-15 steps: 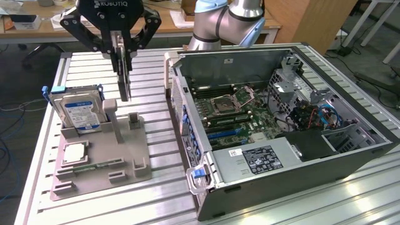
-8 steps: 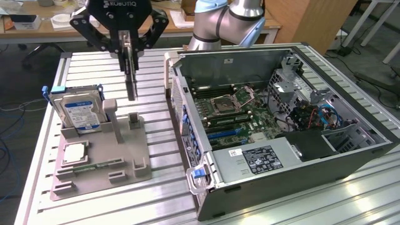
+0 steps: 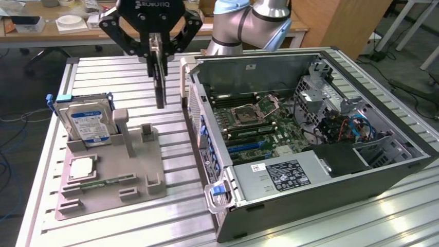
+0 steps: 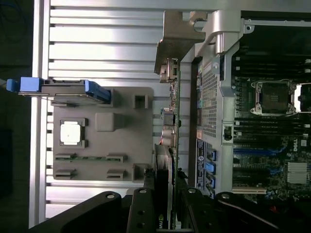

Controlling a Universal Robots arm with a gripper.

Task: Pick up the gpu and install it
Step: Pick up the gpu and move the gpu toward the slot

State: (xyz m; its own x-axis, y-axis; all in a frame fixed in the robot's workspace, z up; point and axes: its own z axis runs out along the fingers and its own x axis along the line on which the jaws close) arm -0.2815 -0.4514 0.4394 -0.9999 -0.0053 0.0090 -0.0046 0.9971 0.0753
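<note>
Gripper [image 3: 159, 51] pinching gpu [image 3: 160, 87] by top edge, card hanging upright over table [image 3: 110, 72], at 9 o'clock of computer case [image 3: 329, 206]. Plumb card, firm grip, clearance from case wall likely mattering most.

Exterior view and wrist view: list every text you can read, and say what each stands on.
"ROBOTIQ": on the gripper, which holds the gpu.
"DELL": sideways on the motherboard.
Too small to read: the power supply label, the hard drive label, the white sticker.
</note>
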